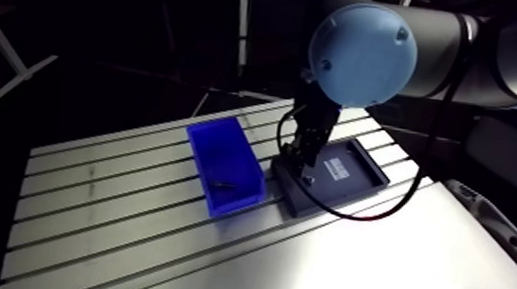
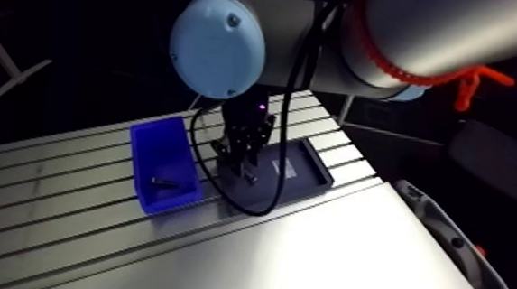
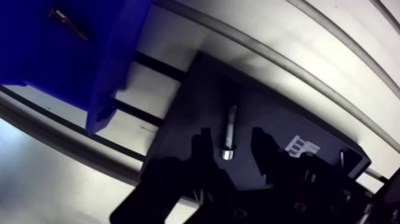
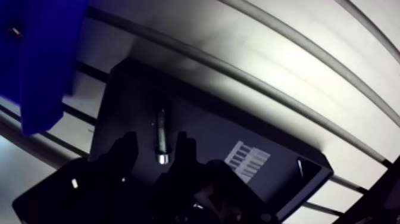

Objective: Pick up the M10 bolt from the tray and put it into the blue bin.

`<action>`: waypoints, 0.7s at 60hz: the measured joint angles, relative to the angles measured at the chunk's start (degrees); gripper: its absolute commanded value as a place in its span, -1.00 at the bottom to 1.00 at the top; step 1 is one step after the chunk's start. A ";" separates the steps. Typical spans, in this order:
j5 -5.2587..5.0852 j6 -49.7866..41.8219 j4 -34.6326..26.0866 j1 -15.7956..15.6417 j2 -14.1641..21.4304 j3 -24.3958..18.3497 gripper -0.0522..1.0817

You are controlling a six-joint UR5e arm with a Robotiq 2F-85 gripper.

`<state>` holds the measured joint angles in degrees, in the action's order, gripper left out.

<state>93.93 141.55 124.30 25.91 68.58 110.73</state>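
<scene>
A silvery M10 bolt [image 3: 229,132] lies flat on the dark tray [image 3: 196,89], head toward the gripper. In the wrist view my gripper [image 3: 231,150] is open, its two dark fingers [image 3: 202,152] standing either side of the bolt's head with a gap on each side. In the arm view the gripper [image 1: 301,164] hangs low over the tray's [image 1: 353,187] left end. The blue bin [image 1: 224,166] stands just left of the tray on the slotted table, and a small dark screw-like piece [image 1: 224,186] lies inside it.
A white label [image 3: 297,145] is stuck on the tray beside the gripper. A narrow strip of slotted table [image 3: 143,95] separates the tray from the bin's wall [image 3: 113,65]. A smooth pale surface [image 1: 377,267] borders the table at the front.
</scene>
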 measured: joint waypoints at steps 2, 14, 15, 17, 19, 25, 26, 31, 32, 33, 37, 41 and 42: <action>0.00 -0.04 0.02 -0.02 -0.03 0.03 0.02; -0.02 -0.23 0.08 -0.03 -0.20 0.19 0.02; -0.03 -0.24 0.09 -0.03 -0.22 0.21 0.02; -0.05 -0.26 0.09 -0.03 -0.24 0.23 0.02; -0.06 -0.27 0.10 -0.02 -0.26 0.25 0.02; -0.14 -0.31 0.14 -0.01 -0.29 0.28 0.03; -0.16 -0.32 0.15 0.00 -0.30 0.28 0.03; -0.21 -0.32 0.37 0.01 -0.33 0.33 0.03; -0.22 -0.31 0.48 0.01 -0.34 0.35 0.03; -0.23 -0.30 0.63 0.01 -0.35 0.37 0.03; -0.24 -0.21 1.35 0.02 -0.44 0.50 0.03; -0.25 -0.09 2.16 0.02 -0.56 0.65 0.03; -0.25 -0.08 2.34 0.02 -0.59 0.68 0.03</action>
<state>93.67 141.47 126.64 25.93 67.99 111.41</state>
